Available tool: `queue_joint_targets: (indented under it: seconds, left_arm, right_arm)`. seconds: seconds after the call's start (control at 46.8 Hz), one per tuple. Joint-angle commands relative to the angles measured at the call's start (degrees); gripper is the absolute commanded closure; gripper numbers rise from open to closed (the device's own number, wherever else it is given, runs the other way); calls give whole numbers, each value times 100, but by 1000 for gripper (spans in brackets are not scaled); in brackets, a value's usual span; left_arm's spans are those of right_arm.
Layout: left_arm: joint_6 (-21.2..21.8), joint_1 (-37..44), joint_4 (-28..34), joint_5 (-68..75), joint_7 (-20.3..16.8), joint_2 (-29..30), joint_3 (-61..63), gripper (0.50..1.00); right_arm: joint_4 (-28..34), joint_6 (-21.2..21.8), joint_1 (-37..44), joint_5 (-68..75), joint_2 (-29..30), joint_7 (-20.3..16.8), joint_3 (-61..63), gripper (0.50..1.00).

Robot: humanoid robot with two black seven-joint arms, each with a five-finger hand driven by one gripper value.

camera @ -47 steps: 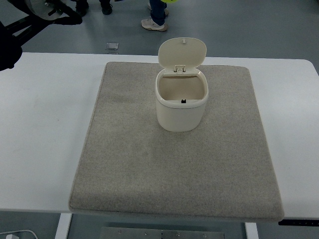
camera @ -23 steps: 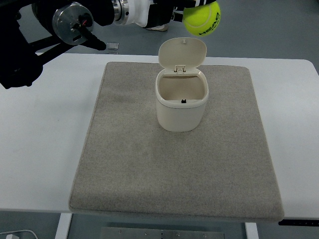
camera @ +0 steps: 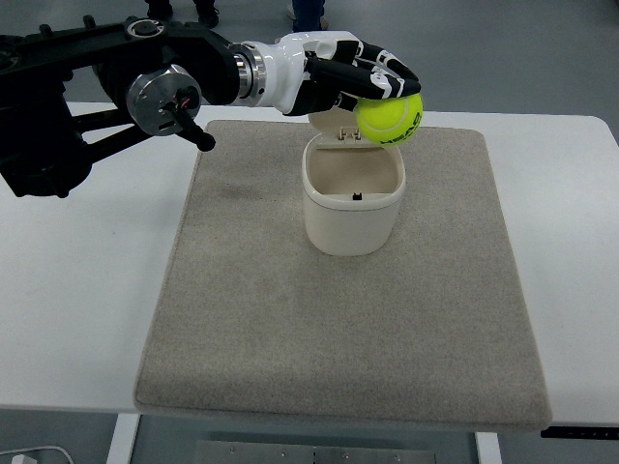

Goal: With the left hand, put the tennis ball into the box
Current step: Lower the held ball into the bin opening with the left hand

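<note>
Yellow-green felt stands out at about one o'clock from the middle of the view — the tennis ball, with dark lettering on its lower right side, held in the air by the left hand. That hand's arm enters from the left edge, black at the shoulder end with a round metal joint, turning white at the wrist. Its black-and-white fingers are curled over the top of the ball and clasp it from above. The ball sits over the twelve-o'clock rim of the box, a cream, rounded tub standing upright with its mouth facing up; the raised lid is mostly hidden behind hand and ball. Inside the box only a pale wall and a small dark mark near the front edge are seen. The box rests on a grey-beige mat — toward its twelve-o'clock half — and the mat lies on a white table.
</note>
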Motion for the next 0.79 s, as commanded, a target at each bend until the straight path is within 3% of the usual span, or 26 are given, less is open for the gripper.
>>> queue_joint_targets:
  seconds: [0.0,0.769]
  left_arm:
    - [9,21,-16,11,10,-37,9,1000]
    - [106,-14,-368,11,141,455,501,1000]
  right_arm:
    - [0,0,0,0,0,0,0,562]
    - [-8,0,0,0,0,0,0,562]
